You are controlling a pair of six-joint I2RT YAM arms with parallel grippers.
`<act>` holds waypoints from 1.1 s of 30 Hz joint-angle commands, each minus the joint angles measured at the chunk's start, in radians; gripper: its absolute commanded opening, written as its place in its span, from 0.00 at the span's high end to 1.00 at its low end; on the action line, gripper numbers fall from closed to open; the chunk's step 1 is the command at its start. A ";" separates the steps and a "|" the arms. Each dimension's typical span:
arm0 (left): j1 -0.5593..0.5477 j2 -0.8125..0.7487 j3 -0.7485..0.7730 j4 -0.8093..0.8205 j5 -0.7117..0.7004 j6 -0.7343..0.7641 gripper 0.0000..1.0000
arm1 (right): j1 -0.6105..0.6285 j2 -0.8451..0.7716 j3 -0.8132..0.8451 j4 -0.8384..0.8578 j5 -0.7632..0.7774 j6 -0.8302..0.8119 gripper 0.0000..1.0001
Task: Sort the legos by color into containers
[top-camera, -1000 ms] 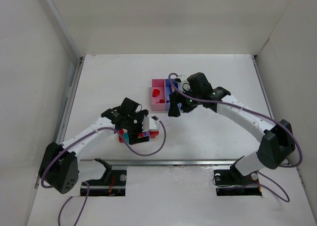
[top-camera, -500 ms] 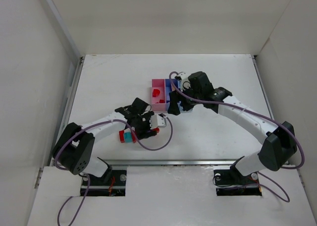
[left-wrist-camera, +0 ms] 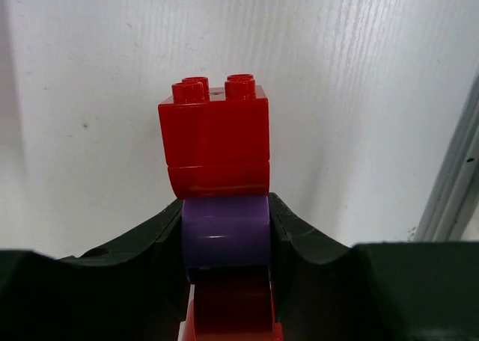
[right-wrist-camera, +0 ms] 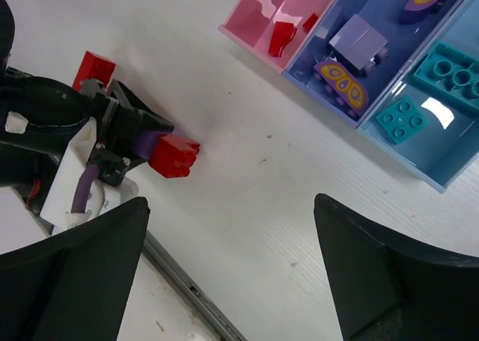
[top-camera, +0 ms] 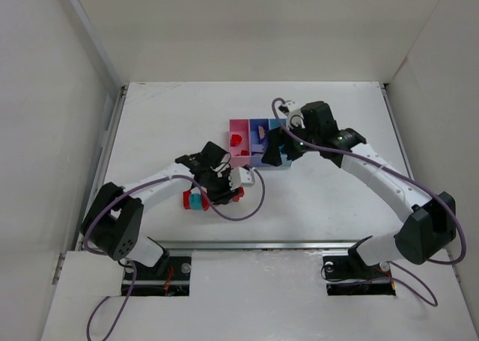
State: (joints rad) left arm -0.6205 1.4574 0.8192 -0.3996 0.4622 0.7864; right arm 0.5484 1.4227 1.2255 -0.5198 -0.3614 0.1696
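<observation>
My left gripper (left-wrist-camera: 224, 232) is shut on a short stack of legos, its jaws pressed on the purple brick (left-wrist-camera: 224, 229). A red brick (left-wrist-camera: 217, 135) sticks out beyond the fingertips and another red one (left-wrist-camera: 228, 311) sits behind. From above, that gripper (top-camera: 228, 190) is low over the table, in front of the containers (top-camera: 258, 141). My right gripper (right-wrist-camera: 232, 281) is open and empty, and from above it (top-camera: 273, 152) hangs at the bins' near edge. The pink bin (right-wrist-camera: 258, 38) holds red pieces, the purple-blue bin (right-wrist-camera: 314, 68) purple ones, the light blue bin (right-wrist-camera: 419, 158) teal ones.
A red brick (top-camera: 186, 200) and a teal brick (top-camera: 197, 202) of the held stack stick out just left of the left gripper. A metal rail (top-camera: 299, 244) runs along the table's near edge. White walls close in the left, right and far sides.
My left gripper has shut on the red, purple and teal stack and shifted slightly right. The right arm has swung right and back, uncovering the bins.
</observation>
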 commanded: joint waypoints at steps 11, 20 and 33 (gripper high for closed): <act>-0.002 -0.239 0.412 -0.188 0.208 -0.045 1.00 | -0.021 -0.238 0.011 0.161 -0.280 -0.073 0.00; -0.002 -0.229 0.466 -0.294 0.289 -0.021 1.00 | 0.077 -0.240 0.034 0.119 -0.249 -0.243 0.18; 0.051 -0.192 0.508 -0.312 0.434 0.005 1.00 | 0.119 -0.179 0.080 0.141 -0.359 -0.374 0.38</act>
State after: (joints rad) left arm -0.5713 1.2728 1.2701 -0.7048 0.8268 0.7708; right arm 0.6563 1.2236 1.2640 -0.4328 -0.6590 -0.1616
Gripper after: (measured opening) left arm 0.334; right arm 0.626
